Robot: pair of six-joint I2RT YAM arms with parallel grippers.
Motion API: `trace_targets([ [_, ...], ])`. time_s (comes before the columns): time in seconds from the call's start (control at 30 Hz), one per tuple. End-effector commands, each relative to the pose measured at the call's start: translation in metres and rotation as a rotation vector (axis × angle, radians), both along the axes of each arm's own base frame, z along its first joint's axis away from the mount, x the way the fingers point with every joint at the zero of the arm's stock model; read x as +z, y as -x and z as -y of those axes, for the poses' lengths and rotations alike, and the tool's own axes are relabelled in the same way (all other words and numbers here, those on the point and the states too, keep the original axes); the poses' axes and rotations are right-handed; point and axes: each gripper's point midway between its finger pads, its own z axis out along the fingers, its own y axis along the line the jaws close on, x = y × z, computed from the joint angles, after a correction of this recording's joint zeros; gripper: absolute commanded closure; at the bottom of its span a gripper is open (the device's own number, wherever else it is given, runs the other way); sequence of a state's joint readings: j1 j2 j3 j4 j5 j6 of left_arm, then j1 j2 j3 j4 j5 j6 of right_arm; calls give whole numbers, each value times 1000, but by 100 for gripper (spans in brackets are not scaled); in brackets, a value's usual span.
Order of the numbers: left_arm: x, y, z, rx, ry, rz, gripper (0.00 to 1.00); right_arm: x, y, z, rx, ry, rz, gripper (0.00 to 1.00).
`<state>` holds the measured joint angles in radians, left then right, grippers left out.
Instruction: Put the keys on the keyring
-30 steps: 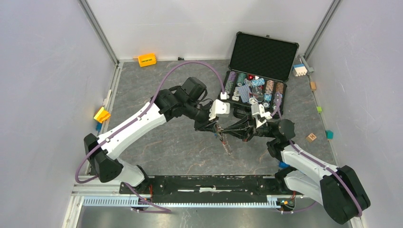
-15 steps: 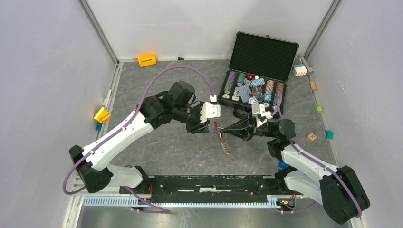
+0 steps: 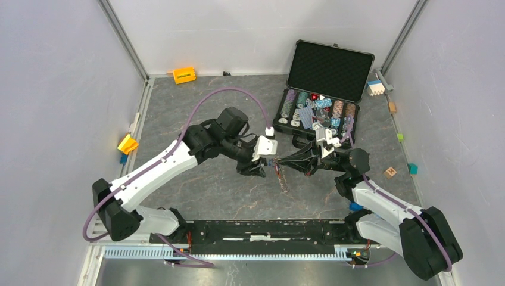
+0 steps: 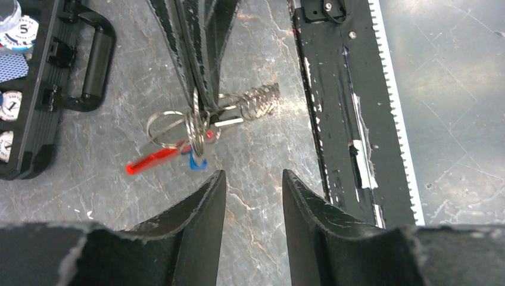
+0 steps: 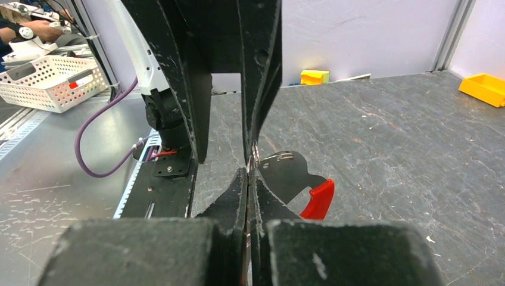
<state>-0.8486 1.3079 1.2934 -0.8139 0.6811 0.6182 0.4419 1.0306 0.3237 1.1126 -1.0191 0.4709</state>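
My right gripper (image 3: 281, 162) is shut on the keyring's silver rings (image 4: 192, 126) and holds the bunch well above the table. A red fob (image 4: 152, 162), a blue tag (image 4: 196, 162), a small silver key (image 4: 229, 123) and a coiled chain (image 4: 260, 101) hang from it. In the right wrist view the jaws (image 5: 248, 173) pinch a ring, with the red fob (image 5: 318, 199) to the right. My left gripper (image 3: 263, 164) is open and empty, its fingertips (image 4: 217, 182) just short of the bunch, facing the right gripper. The separate keys are too small to tell apart.
An open black case (image 3: 329, 62) of poker chips lies behind the grippers, its handle (image 4: 95, 59) close by. An orange block (image 3: 184, 75) is at the back wall, a yellow piece (image 3: 127, 143) at the left edge, small blocks (image 3: 390, 172) at the right. The black base rail (image 3: 262, 229) runs along the near edge.
My left gripper drew back to the left from the keyring, then came a little way back toward it. My right gripper has kept hold of the ring, nearly still.
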Motion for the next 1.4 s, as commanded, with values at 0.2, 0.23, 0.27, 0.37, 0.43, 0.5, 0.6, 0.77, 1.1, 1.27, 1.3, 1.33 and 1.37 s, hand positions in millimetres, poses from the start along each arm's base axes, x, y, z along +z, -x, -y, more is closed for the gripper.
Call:
trace_targets([
  [0.2,11,-22,31,-25,82,57,55,20,-5,1,-22,-36,59,100],
  [0.23,11,-25,31,-20,80,65,55,19,-5,2,-21,-35,59,100],
  [0.27,12,-26,32,-16,82,71,55,19,-5,1,-20,-35,59,100],
  [0.37,17,-25,36,-25,100,63,55,18,-5,1,-19,-34,56,100],
  [0.43,19,-23,38,-37,110,44,56,18,-5,1,-19,-33,54,100],
  [0.5,21,-19,40,-51,120,25,60,18,-5,2,-19,-35,55,100],
  [0.6,19,-15,40,-66,118,0,65,18,-5,2,-21,-35,57,100],
  [0.77,15,-14,39,-65,111,-14,73,19,-5,2,-21,-35,56,100],
  [1.1,10,-19,44,-51,95,-25,90,20,-3,2,-12,-37,62,100],
  [1.27,9,-24,48,-58,94,-17,92,22,3,3,7,-52,73,100],
  [1.3,9,-24,49,-60,94,-18,92,22,4,3,9,-51,75,100],
  [1.33,9,-24,50,-61,95,-18,92,22,4,3,11,-51,75,100],
  [1.37,10,-25,50,-64,98,-16,92,22,4,3,11,-50,73,100],
])
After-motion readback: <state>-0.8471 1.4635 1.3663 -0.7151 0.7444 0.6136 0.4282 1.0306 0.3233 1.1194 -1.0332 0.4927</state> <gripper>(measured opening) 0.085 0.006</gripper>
